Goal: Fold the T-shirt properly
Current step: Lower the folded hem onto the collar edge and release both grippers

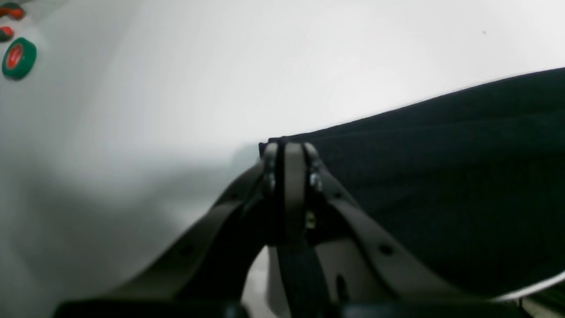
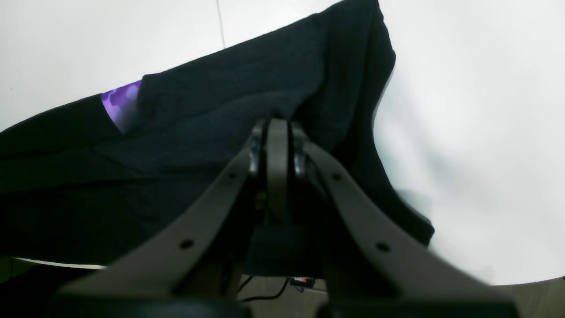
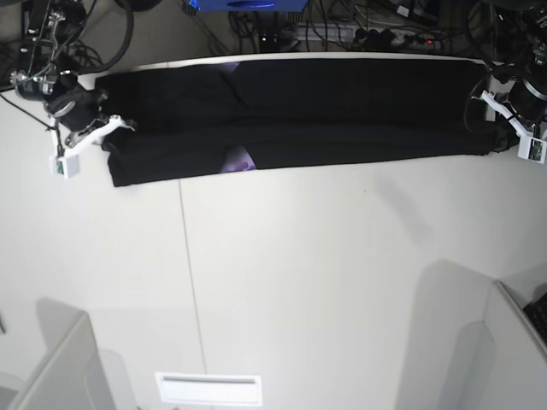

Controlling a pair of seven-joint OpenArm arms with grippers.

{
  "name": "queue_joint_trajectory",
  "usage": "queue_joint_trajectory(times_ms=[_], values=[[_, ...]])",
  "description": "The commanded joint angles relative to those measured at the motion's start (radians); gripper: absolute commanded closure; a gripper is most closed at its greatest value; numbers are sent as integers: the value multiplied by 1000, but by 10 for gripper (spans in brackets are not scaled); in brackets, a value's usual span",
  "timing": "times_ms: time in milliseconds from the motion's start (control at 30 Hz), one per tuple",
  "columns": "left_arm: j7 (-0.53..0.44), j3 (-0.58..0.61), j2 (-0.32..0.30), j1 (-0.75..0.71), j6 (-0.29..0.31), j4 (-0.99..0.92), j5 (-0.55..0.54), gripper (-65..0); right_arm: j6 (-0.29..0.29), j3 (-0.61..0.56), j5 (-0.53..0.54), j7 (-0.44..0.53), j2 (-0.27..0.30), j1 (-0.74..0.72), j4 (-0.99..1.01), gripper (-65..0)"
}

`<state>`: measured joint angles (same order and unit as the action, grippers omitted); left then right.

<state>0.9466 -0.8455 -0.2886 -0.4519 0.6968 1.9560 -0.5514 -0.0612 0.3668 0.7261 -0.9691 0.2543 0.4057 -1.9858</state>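
Observation:
The black T-shirt lies folded into a long band along the table's far edge. A bit of purple print peeks out near its front edge. My right gripper is at the band's left end in the base view. In the right wrist view it is shut on bunched black cloth, with the purple print to its left. My left gripper is at the band's right end. In the left wrist view it is shut on the corner of the shirt.
The white table has a seam running front to back. Green and red tape rolls lie to the left in the left wrist view. Cables and a blue box sit behind the table. Grey panels stand at the front corners.

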Motion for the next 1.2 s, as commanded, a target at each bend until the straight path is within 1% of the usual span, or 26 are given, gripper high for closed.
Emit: queue_joint_trajectory(times_ms=[0, 133, 267, 333, 433, 567, 633, 700, 833, 1067, 1167], values=[[-18, -10, -28, -2, 1, 16, -8, 0, -2, 7, 13, 16, 10, 5, -20, 0], [-18, -10, -39, -2, 1, 16, -8, 0, -1, 34, 102, 8, 15, 14, -25, 0], [-18, -10, -39, -2, 1, 16, -8, 0, 2, 91, 185, -44, 15, 14, -25, 0], [-18, -10, -39, -3, 1, 16, -8, 0, 2, 111, 203, -61, 15, 19, -27, 0], [-18, -10, -39, -14, 1, 18, -8, 0, 2, 130, 208, -77, 13, 22, -27, 0], [-18, -10, -39, -20, 1, 18, -5, 0, 2, 120, 204, -96, 10, 26, -25, 0], [-18, -10, -39, -37, 1, 18, -5, 0, 2, 117, 204, -89, 7, 35, -22, 0], [-21, -8, -39, -46, 1, 16, -5, 0, 2, 119, 201, -89, -16, 42, -20, 0], [-22, -5, -39, -64, 1, 15, -3, 0, 2, 117, 201, -93, -31, 43, -17, 0], [-18, -7, -39, -69, 1, 10, -2, 0, 4, 116, 200, -90, -28, 43, 10, 0], [-22, -1, -39, -92, 1, 12, -2, 0, 1, 116, 137, -90, -31, 43, 15, 0]])
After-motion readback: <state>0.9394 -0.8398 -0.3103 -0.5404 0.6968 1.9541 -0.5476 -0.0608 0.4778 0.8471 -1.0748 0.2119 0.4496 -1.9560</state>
